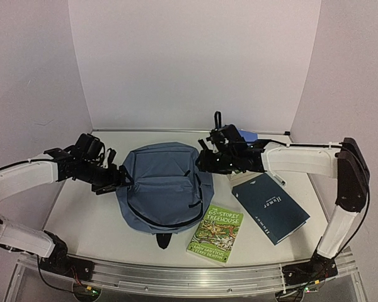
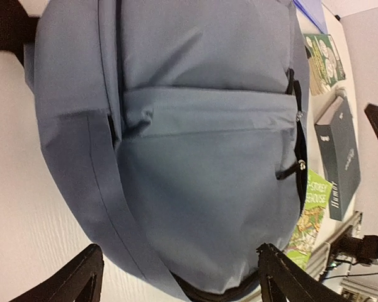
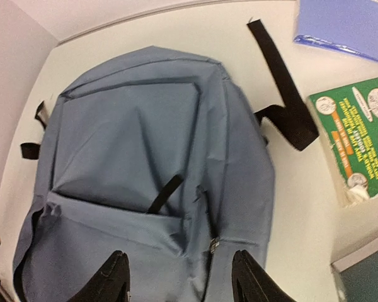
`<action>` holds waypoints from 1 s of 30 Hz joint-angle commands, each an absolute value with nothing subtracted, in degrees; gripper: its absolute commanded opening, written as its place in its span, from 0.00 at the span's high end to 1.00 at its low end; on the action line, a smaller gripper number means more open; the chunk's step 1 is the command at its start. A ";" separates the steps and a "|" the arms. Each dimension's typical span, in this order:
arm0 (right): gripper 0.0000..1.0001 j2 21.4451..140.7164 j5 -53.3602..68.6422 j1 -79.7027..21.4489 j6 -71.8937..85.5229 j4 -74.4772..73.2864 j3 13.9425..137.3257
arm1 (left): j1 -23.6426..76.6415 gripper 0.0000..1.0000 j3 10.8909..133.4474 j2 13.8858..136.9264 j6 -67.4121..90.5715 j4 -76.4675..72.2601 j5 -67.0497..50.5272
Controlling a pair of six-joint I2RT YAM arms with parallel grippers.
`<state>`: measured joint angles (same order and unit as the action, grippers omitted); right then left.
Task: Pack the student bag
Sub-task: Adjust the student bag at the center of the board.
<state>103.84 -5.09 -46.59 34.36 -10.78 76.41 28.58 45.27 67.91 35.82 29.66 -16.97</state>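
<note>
The student bag [image 1: 164,185] lies flat in the middle of the table, slate-blue with black zippers and a black strap [image 3: 283,94] trailing from its top. My left gripper [image 1: 123,179] is at the bag's left edge. In the left wrist view the bag [image 2: 201,157] fills the frame and the left gripper [image 2: 179,251] stands wide open, the bag's edge between its fingers and untouched. My right gripper [image 1: 201,160] hovers at the bag's upper right. In the right wrist view the right gripper [image 3: 178,258] is open above the bag [image 3: 138,157], near a zipper pull [image 3: 213,244].
A green "65-Storey Treehouse" book [image 1: 215,233] lies at the bag's front right, with a dark teal "Humor" book [image 1: 271,207] beyond it. A blue notebook [image 1: 247,135] and another green book [image 3: 359,141] lie at the back right, under the right arm.
</note>
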 commanded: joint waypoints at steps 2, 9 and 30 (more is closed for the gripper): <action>0.51 103.10 -1.10 -51.52 43.93 -14.77 74.25 | 25.99 0.14 52.16 75.24 29.85 31.64 -6.63; 0.59 108.43 -0.46 -55.58 50.77 -15.05 74.37 | 20.83 0.12 50.14 81.80 31.30 23.95 -9.84; 0.54 117.28 -14.37 -53.29 56.20 -17.72 72.53 | 37.48 0.62 36.37 87.73 40.20 6.84 -26.43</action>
<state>114.77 -8.30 -55.21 55.91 -14.82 71.79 32.95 37.35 88.14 37.86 8.88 -23.04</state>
